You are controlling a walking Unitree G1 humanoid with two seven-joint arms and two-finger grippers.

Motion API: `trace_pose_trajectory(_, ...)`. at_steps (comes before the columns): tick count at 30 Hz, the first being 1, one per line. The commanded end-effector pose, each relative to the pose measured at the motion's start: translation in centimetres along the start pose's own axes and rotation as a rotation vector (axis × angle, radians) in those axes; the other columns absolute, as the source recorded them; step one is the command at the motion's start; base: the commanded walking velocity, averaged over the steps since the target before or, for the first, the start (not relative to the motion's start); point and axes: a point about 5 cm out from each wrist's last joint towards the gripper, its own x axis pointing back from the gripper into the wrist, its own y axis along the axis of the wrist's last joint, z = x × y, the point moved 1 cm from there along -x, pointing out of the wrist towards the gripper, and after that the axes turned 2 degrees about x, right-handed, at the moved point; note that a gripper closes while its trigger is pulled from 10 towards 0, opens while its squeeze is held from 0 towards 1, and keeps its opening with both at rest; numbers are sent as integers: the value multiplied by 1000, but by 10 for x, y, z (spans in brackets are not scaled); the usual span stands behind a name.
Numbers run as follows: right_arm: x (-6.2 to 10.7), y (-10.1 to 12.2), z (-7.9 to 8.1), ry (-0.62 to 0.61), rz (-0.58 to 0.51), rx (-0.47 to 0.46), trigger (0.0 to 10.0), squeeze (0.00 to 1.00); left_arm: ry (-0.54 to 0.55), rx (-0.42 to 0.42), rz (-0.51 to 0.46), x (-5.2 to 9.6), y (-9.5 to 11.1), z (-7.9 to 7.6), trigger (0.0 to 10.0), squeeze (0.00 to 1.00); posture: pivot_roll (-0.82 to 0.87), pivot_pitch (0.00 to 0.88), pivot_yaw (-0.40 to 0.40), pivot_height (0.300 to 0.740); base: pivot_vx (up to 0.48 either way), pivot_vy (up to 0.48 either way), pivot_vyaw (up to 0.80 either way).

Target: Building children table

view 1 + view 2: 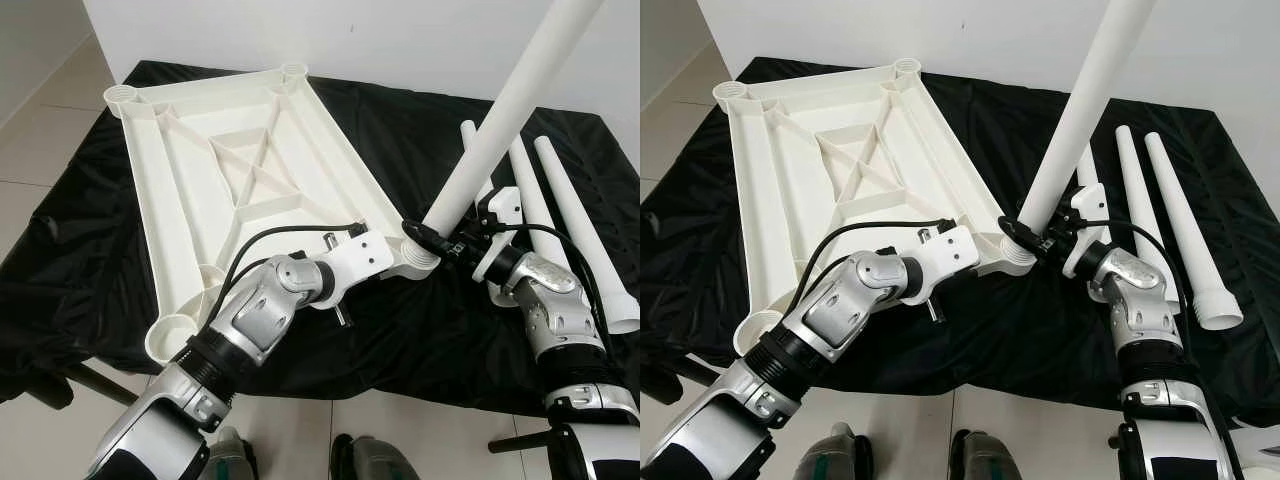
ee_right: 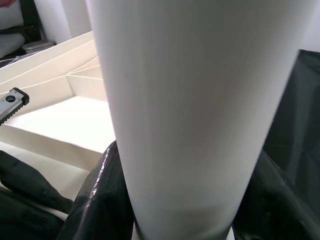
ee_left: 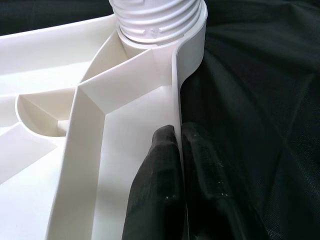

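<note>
Left eye view: a white plastic tabletop (image 1: 240, 180) lies upside down on a black cloth (image 1: 420, 330), its underside a grid of smooth ribs with a round threaded socket (image 1: 418, 262) at each corner. The left gripper (image 3: 175, 150) pinches the thin rim wall of the tabletop just short of the near right corner socket, one black finger on each side of the wall. Just beyond it, the right gripper (image 1: 440, 240) clasps a long, smooth, tapered white leg (image 1: 505, 125) near its lower end. The leg's foot sits at the socket; its long axis tilts up and away to the robot's right. Three spare legs (image 1: 560, 215) lie on the cloth beyond the right gripper, roughly parallel.
</note>
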Motion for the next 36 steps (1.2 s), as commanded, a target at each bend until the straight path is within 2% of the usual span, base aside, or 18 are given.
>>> trace_pose_trajectory(1,4,-9,-1,-60,25,-44,10000,0,26,-19,10,0,-1,2,10000,0,-40,48,-27,740,0,0,0)
trace_pose_trajectory(6,2,-8,6,-91,-9,-73,10000,0,29,-19,9,0,-1,2,10000,0,-40,47,-30,740,0,0,0)
trace_pose_trajectory(7,0,-7,13,-125,-39,-88,10000,0,31,-19,9,0,-1,3,10000,0,-40,44,-34,740,0,0,0)
trace_pose_trajectory(13,-2,-6,23,-182,-74,-108,10000,0,32,-17,9,0,-2,2,10000,0,-41,43,-35,740,0,0,0)
trace_pose_trajectory(16,-5,-2,29,-251,-96,-113,10000,0,28,-17,10,0,-2,1,10000,0,-44,42,-36,740,0,0,0)
trace_pose_trajectory(27,-15,5,49,-391,-101,-114,10000,0,19,-21,12,0,-3,-2,10000,0,-45,37,-35,740,0,0,0)
trace_pose_trajectory(29,-19,10,56,-451,-116,-123,10000,0,14,-21,15,0,-4,-3,10000,0,-45,34,-34,740,0,0,0)
trace_pose_trajectory(36,-25,15,63,-483,-138,-135,10000,0,12,-22,16,0,-5,-3,10000,0,-46,28,-34,740,0,0,0)
